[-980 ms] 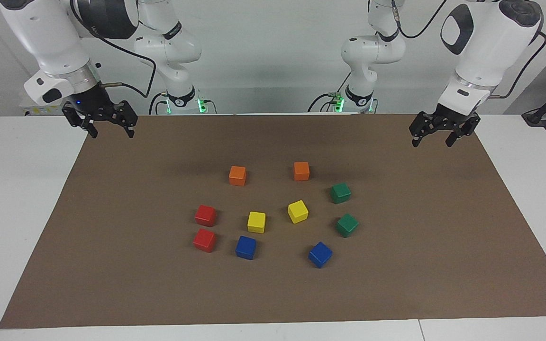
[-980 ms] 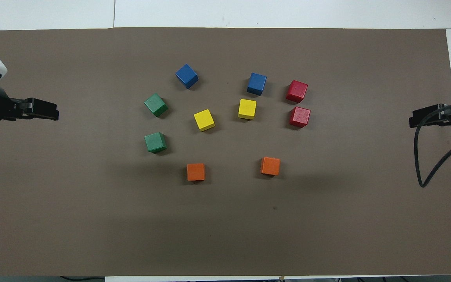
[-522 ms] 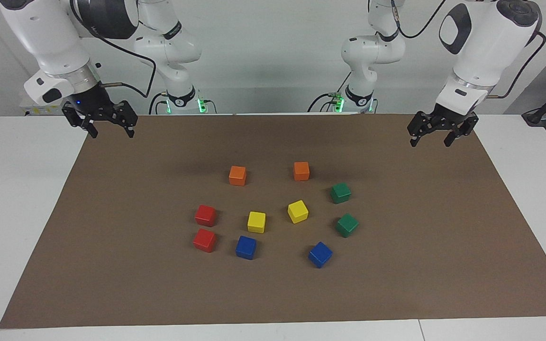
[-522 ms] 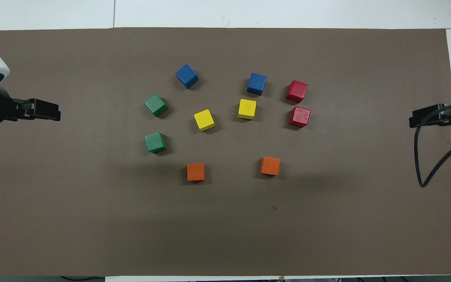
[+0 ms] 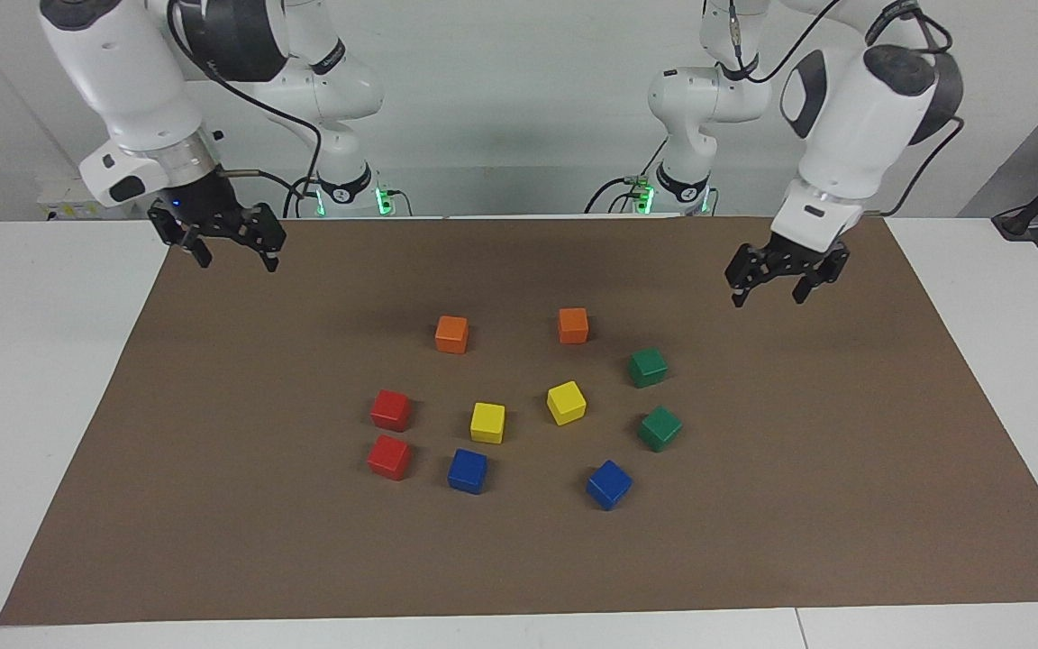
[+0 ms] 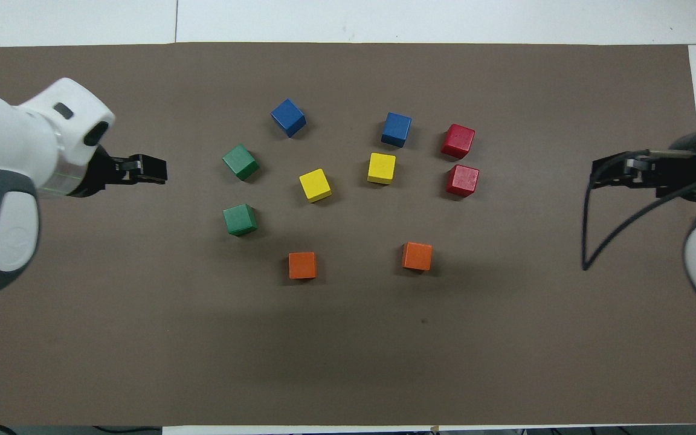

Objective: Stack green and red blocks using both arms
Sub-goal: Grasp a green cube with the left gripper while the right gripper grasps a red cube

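Writing: no brand or label can be read; a faint round mark shows on the left arm's grey cover in the overhead view, too small to make out.
Surface: a brown mat (image 5: 519, 559) covers most of a white table (image 5: 41, 361), whose bare top shows at both ends and along the edges.
Room: a plain pale wall rises at the robots' end; small green lights glow at the two arm bases.
Right gripper (image 5: 229, 252): raised over the mat at the right arm's end, about midway between the near and far edges; its fingers stand apart and hold nothing.
Red blocks: one red block (image 5: 390, 409) sits just nearer to the robots than the other red block (image 5: 389, 456); the two are close but not touching, at the right arm's end of the cluster, each flat on the mat.
Orange cubes: one orange cube (image 5: 451, 333) and a second orange cube (image 5: 573, 325) lie nearest the robots.
Yellow cubes: one yellow cube (image 5: 487, 422) and a turned yellow cube (image 5: 566, 402) sit in the middle of the cluster.
Blue cubes: one blue cube (image 5: 468, 470) is beside the farther red block; another blue cube (image 5: 609, 484) is turned at an angle.
Green blocks: one green block (image 5: 648, 367) is nearer the robots, the other green block (image 5: 660, 428) farther; they sit apart, at the left arm's end of the cluster, unstacked.
Left gripper (image 5: 778, 284): hangs over bare mat toward the left arm's end, near the nearer green block but not over it; fingers spread, empty.
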Controlling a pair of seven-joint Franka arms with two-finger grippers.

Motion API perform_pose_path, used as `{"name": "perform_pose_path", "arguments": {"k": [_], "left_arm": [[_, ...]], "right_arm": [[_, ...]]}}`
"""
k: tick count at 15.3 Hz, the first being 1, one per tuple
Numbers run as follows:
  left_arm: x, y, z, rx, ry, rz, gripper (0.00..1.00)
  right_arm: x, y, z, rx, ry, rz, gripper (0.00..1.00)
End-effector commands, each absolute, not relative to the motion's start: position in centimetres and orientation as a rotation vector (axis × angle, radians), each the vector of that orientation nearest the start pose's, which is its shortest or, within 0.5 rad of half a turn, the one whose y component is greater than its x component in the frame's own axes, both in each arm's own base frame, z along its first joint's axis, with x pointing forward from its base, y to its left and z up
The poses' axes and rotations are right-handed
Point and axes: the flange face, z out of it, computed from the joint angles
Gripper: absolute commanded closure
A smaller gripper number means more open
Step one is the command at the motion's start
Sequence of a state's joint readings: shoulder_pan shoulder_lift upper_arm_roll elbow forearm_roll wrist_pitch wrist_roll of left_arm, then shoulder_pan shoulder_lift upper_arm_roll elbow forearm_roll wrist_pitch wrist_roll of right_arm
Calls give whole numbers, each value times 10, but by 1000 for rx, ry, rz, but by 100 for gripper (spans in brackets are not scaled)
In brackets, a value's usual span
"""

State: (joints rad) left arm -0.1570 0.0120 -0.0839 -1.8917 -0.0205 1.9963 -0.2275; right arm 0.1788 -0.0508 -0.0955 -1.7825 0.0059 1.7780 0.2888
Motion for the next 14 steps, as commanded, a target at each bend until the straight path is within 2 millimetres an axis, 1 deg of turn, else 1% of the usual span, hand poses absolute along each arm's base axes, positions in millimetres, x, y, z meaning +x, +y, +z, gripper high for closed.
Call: {"name": "perform_pose_path", "arguments": {"k": [1,2,3,4,5,6,7,8,9,10,11,13,14], "left_arm": [[540,-156,443,-3190,6,-153,0],[541,-161,430,-3191,-20,-151,0],[543,-165,421,-3192,-59,-148,0],[543,-185,412,-3189,-40,-131,0],[544,-209,395,-3183,-35,-123,0],[545,-218,384,-3175,-66,-155,0],[544,-219,377,-3170,-66,-158,0],[545,-218,368,-3168,-66,-144,0],[546,-218,365,-3170,-68,-153,0],[547,-218,357,-3169,-68,-141,0],[548,-219,349,-3168,-73,-131,0],[548,-220,326,-3166,-77,-105,0],[549,-220,319,-3166,-77,-102,0]], "right_arm": [[560,85,512,-3078,526,-84,0],[569,103,489,-3063,623,-76,0],[577,119,471,-3040,711,-87,0],[583,135,453,-3022,780,-93,0],[589,143,436,-3003,841,-101,0],[594,145,422,-2983,889,-106,0],[598,146,411,-2977,903,-108,0],[601,146,404,-2974,910,-110,0],[603,145,399,-2965,926,-116,0],[604,143,394,-2955,961,-111,0],[605,147,385,-2950,984,-99,0],[609,150,375,-2940,995,-116,0],[611,150,367,-2943,994,-114,0]]}}
